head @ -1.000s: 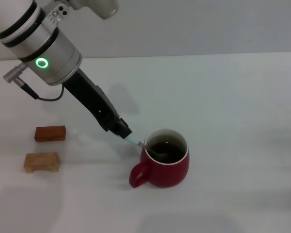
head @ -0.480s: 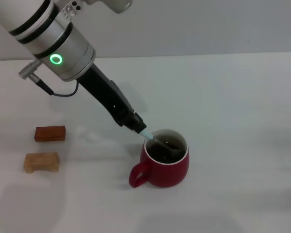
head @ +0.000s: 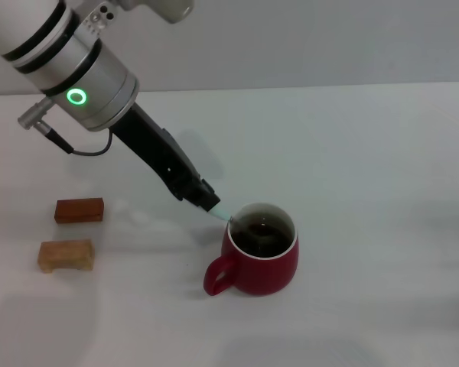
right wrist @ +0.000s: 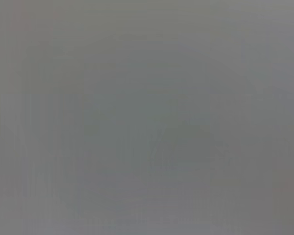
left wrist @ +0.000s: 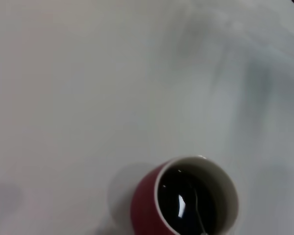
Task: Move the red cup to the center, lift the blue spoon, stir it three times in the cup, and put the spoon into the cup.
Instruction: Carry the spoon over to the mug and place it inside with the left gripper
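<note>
The red cup [head: 262,260] stands upright on the white table near the middle, its handle toward the front left, dark liquid inside. My left gripper [head: 207,200] is shut on the pale-blue handle of the blue spoon [head: 223,215], just left of the cup's rim. The spoon slants down over the rim, its bowl under the liquid. In the left wrist view the cup [left wrist: 146,206] shows from above with the spoon's thin metal neck [left wrist: 198,210] in the dark liquid. The right gripper is out of view.
A reddish-brown block [head: 79,210] and a tan wooden block [head: 66,255] lie at the left of the table. The white tabletop [head: 367,168] stretches right of and behind the cup. The right wrist view shows only plain grey.
My left gripper with the spoon first swung right toward the cup's rim, then drew back a little to the left. The cup has not moved.
</note>
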`<state>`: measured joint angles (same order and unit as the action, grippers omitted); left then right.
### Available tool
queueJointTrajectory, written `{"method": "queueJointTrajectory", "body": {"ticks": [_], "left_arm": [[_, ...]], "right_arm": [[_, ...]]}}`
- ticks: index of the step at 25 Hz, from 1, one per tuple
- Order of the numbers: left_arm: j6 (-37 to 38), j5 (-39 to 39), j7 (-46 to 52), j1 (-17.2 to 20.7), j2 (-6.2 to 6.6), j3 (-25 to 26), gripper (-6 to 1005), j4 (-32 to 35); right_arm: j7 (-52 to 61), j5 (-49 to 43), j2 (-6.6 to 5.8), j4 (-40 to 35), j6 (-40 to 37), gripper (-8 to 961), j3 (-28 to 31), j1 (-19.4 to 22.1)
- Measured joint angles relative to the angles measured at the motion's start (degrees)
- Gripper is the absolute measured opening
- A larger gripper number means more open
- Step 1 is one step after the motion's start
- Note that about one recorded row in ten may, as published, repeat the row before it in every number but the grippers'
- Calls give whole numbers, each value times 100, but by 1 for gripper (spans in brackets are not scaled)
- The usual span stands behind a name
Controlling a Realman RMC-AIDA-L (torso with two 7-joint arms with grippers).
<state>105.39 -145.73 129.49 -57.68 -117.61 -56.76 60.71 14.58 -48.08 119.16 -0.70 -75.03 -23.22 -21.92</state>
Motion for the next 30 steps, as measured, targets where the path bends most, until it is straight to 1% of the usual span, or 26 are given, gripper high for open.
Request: {"method": "queueJointTrajectory", "body": {"ticks": [8,13,18,26,30], "left_arm": [[156,36,5,33,-31,-75,130,46],[96,134,6,-84,-62,-247,130,-24],[-8,177,6,-195,-76,-284,130,-74],[-312,177,47,-297,-52,-284,131,-160],[-421,122,90,-304,-14,-282,130,-158]], "right_arm": [[-1,0,-7,-7,131,0,1,-20],[-4,0,-7,-5,139,-1,1,-42],[-6,0,-3,-1,146,-1,1,-51],[-8,-1,4,8,147,0,1,-33],[-10,-10,10,15,147,0,1,-32]]}}
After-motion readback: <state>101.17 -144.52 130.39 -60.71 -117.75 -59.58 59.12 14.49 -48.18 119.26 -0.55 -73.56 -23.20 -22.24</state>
